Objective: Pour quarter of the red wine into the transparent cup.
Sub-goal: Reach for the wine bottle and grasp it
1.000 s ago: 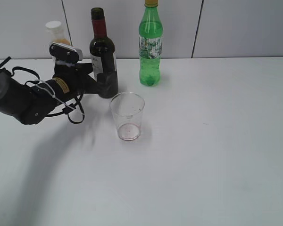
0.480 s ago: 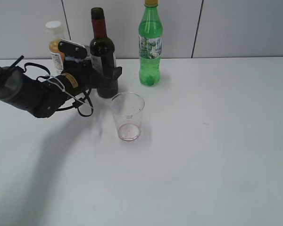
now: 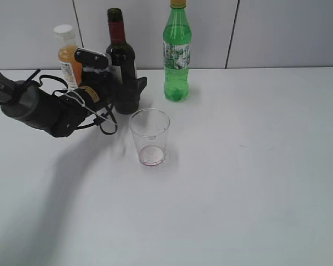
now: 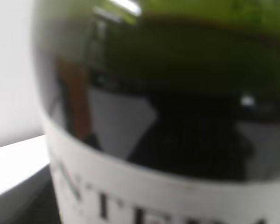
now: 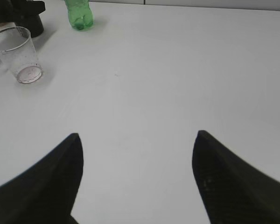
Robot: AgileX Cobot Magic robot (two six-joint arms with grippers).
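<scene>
The red wine bottle [image 3: 122, 61], dark glass with a maroon foil neck and a white label, stands at the back left of the white table. It fills the left wrist view [image 4: 177, 116], blurred and very close. My left gripper [image 3: 126, 94] reaches in from the left with its jaws on either side of the bottle's lower body, and one finger [image 3: 140, 84] shows at the bottle's right side. The transparent cup [image 3: 150, 136] stands upright just in front of the bottle, with reddish residue at its bottom. It also shows in the right wrist view [image 5: 16, 53]. My right gripper [image 5: 137, 135] is open and empty over bare table.
A green soda bottle [image 3: 177, 50] stands to the right of the wine bottle, and its base shows in the right wrist view [image 5: 79, 14]. An orange juice bottle [image 3: 66, 52] with a white cap stands behind my left arm. A grey panelled wall backs the table.
My left arm has moved right and towards the back, bringing its jaws further around the wine bottle. The orange juice bottle has come further into view. Bottle and cup have not moved.
</scene>
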